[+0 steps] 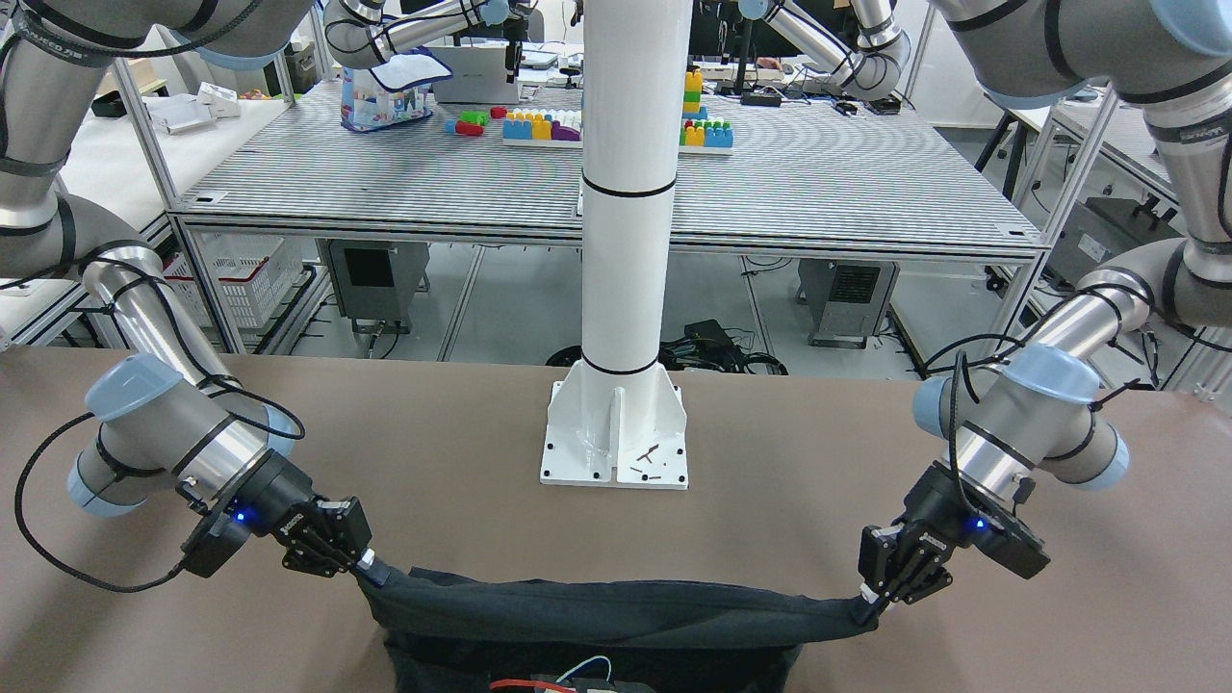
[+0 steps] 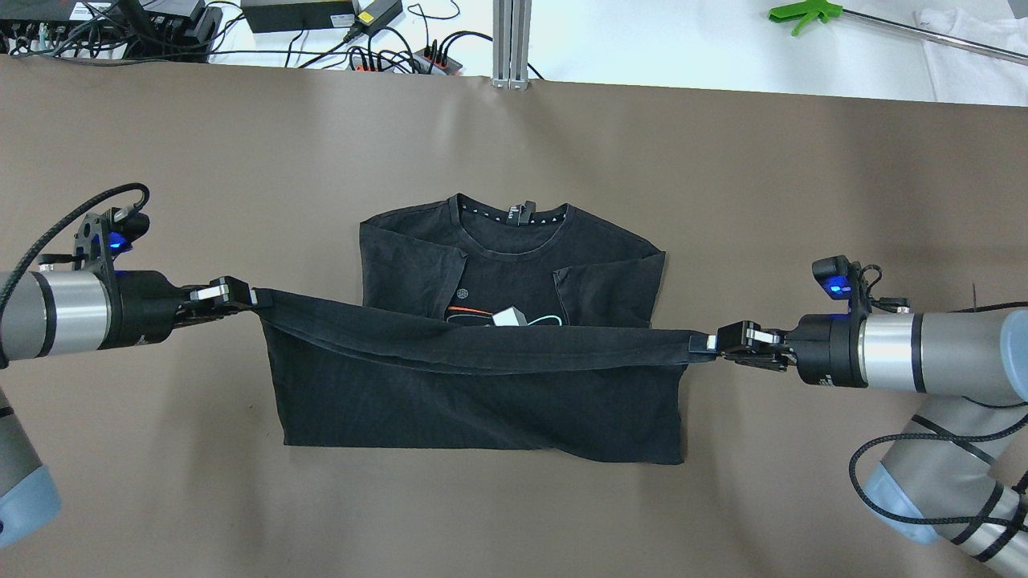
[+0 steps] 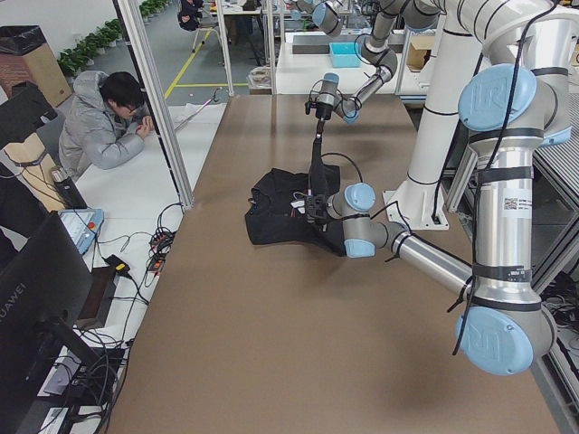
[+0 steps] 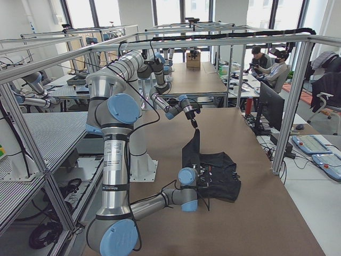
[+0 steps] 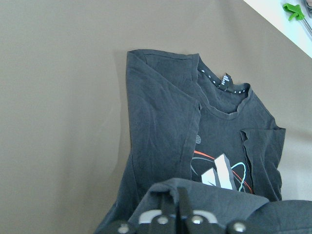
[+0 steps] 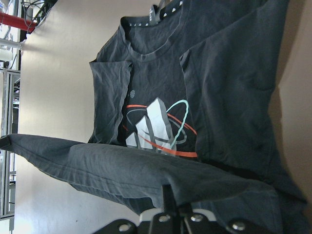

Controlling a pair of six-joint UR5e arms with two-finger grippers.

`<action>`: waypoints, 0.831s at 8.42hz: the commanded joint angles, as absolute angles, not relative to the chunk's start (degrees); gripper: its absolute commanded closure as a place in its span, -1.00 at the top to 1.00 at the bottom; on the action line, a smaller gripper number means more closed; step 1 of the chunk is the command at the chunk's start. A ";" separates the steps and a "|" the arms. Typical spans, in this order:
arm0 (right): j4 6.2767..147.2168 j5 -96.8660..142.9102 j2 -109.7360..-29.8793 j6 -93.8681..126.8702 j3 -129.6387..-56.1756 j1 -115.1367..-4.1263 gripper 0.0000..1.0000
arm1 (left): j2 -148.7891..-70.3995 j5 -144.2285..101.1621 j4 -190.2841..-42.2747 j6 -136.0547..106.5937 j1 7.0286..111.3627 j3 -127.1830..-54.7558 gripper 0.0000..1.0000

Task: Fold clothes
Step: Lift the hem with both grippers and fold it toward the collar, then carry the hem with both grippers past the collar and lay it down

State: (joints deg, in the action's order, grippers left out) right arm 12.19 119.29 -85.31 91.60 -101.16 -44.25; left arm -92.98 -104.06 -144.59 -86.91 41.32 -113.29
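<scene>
The clothes are one black T-shirt (image 2: pixel 514 405) with a white, orange and teal print, lying on the brown table with its collar (image 2: pixel 514 215) toward the far edge. Its bottom hem is lifted and stretched taut as a band (image 2: pixel 482 341) over the chest. My left gripper (image 2: pixel 250 297) is shut on the hem's left corner, and my right gripper (image 2: pixel 705 343) is shut on the right corner. In the front-facing view the hem (image 1: pixel 616 602) sags between the left gripper (image 1: pixel 871 602) and the right gripper (image 1: pixel 371 570). The wrist views look down past the pinched cloth (image 5: pixel 204 195) (image 6: pixel 146 170) onto the print.
The white pillar's base plate (image 1: pixel 616 438) stands on the table behind the shirt, between the arms. Cables and power bricks (image 2: pixel 377 48) lie beyond the far table edge, with a green tool (image 2: pixel 803 12) at the far right. A person (image 3: pixel 104 127) sits beside the table.
</scene>
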 commanded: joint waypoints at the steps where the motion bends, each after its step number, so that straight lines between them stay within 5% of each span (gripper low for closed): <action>1: 12.22 119.18 -83.15 91.32 -97.04 -46.49 -1.00 | -98.16 -103.89 -144.58 -86.84 43.24 -106.80 -1.00; 7: 16.52 115.41 -79.63 91.32 -96.77 -47.29 -1.00 | -106.14 -103.27 -144.23 -87.54 44.12 -98.29 -1.00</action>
State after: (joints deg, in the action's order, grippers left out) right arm 14.40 117.27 -80.64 91.64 -96.95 -47.19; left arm -101.90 -103.33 -144.38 -87.26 43.68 -102.88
